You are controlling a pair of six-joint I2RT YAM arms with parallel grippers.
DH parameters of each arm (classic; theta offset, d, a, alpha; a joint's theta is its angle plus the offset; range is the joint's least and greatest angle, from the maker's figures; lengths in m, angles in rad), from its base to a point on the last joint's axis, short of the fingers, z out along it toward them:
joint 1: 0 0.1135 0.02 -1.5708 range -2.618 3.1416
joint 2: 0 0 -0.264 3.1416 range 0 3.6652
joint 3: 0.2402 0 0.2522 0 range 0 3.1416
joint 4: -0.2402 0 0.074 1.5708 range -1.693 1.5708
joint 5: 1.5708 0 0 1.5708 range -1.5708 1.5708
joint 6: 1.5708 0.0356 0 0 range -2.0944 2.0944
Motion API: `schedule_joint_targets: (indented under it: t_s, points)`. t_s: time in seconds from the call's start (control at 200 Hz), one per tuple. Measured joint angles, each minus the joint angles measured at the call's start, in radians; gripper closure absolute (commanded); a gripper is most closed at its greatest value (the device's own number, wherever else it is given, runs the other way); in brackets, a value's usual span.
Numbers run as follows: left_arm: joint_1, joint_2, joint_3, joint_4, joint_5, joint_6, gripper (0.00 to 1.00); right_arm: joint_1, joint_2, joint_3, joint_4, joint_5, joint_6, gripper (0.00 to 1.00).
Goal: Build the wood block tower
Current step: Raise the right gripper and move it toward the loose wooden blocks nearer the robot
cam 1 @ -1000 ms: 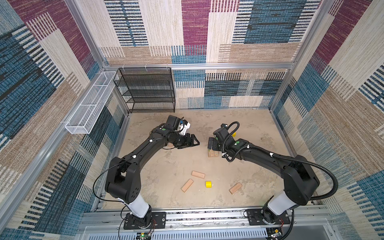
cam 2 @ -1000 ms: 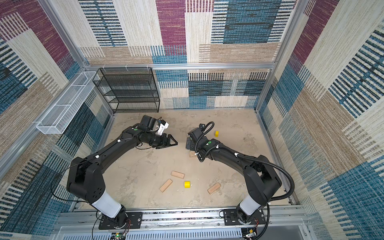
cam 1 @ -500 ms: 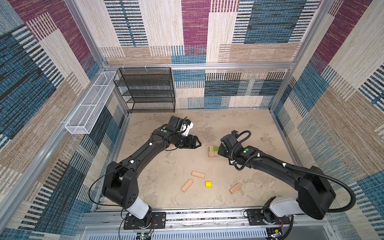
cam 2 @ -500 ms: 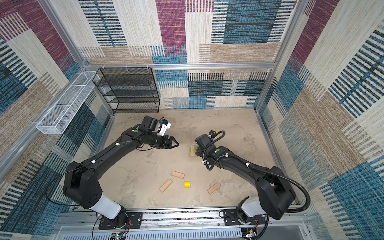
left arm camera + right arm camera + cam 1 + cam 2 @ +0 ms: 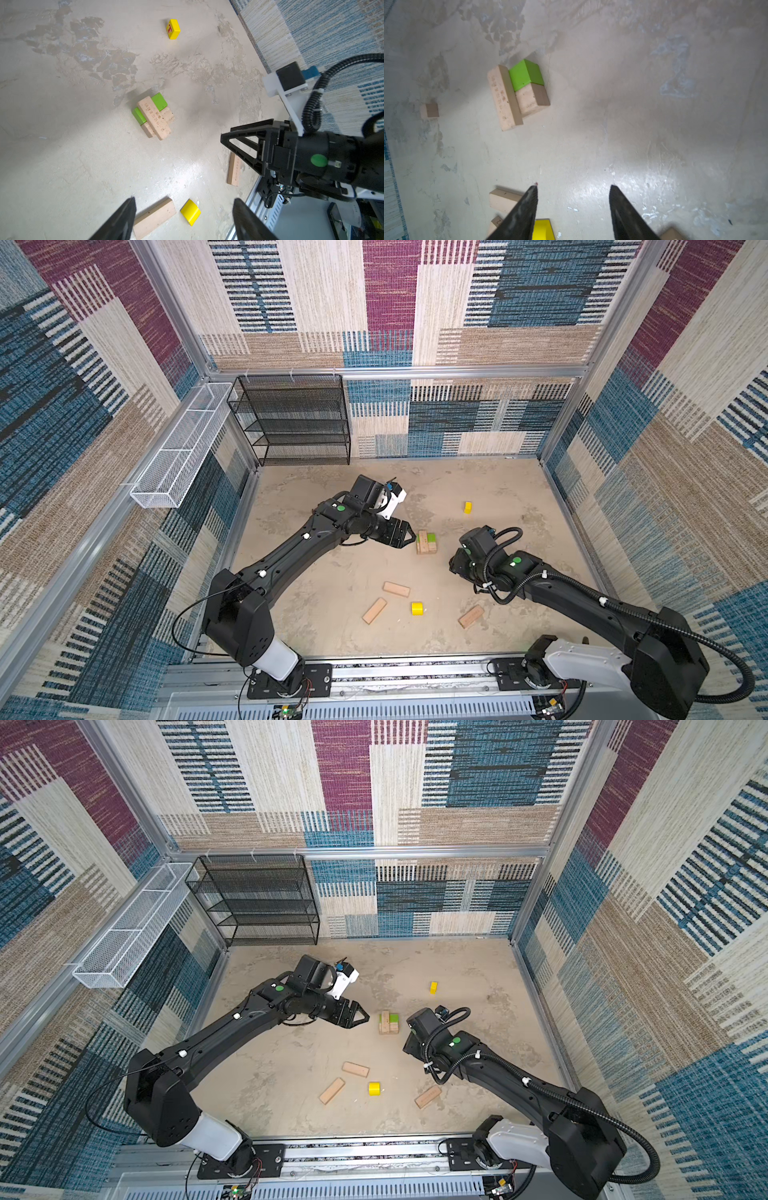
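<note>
The left tool (image 5: pixel 406 539), wide open and empty, hovers with the tower (image 5: pixel 427 542) just off its tips, a matte square-edged tan plank across a glossy green brick (image 5: pixel 432 537), while the right tool (image 5: pixel 573 188), part-open and empty beside the tower, should probably fetch the loose plank (image 5: pixel 471 616) near it and lay it flat, crosswise, centred.

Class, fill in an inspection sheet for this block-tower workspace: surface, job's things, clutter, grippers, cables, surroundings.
Surface: table beige, mottled, stained.
Job's things: tower started, tan plank crosswise on a green brick and a tan block; three loose tan planks and two yellow pieces lie apart.
Clutter: nothing seen.
Grippers: left gripper open, empty; right gripper open, empty.
Cables: black corrugated conduit on the right arm; thin cable loops off the left arm.
Surroundings: black mesh shelf, white wire basket, carpet-patterned walls.
</note>
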Motion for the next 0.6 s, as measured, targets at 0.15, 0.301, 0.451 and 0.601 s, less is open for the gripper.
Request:
schedule_joint_targets:
  t_s: [0.15,0.301,0.451,0.601]
  points:
    - [-0.005,-0.005,0.0,-0.006,0.004,0.018,0.22,0.011,0.008,0.0,-0.073,-0.031,0.005,0.38]
    - [-0.008,0.0,0.003,-0.012,0.026,0.021,0.22,0.051,-0.004,-0.002,-0.133,-0.053,0.034,0.38]
    - [-0.018,0.002,0.005,-0.013,0.037,0.025,0.22,0.072,-0.013,-0.015,-0.183,-0.055,0.063,0.37]
    - [-0.053,0.002,0.005,-0.018,0.05,0.051,0.22,0.084,-0.027,-0.017,-0.23,-0.063,0.078,0.37]
